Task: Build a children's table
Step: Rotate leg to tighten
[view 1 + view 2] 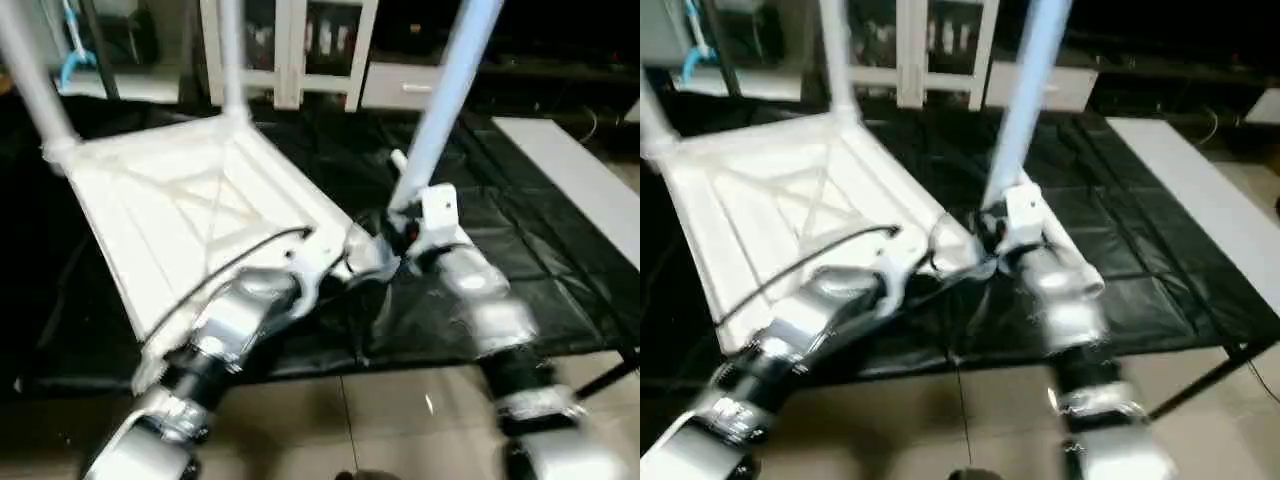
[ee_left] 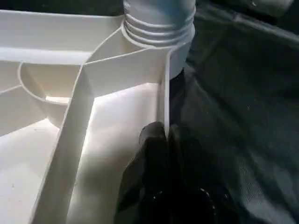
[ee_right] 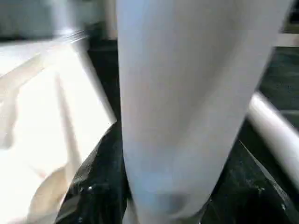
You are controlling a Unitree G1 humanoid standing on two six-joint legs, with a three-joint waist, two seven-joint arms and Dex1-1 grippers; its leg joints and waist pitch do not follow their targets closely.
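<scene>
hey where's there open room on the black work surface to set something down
Bare black cover lies between the upright leg and the white board at the right. It's crowded at the tabletop's near corner, where both arms meet; a loose leg lies beside it.

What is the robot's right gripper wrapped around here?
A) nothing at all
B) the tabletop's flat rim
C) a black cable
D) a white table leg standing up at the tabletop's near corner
D: the right gripper has its black fingers on either side of the white table leg, which stands up from the near corner of the upturned tabletop.
</scene>
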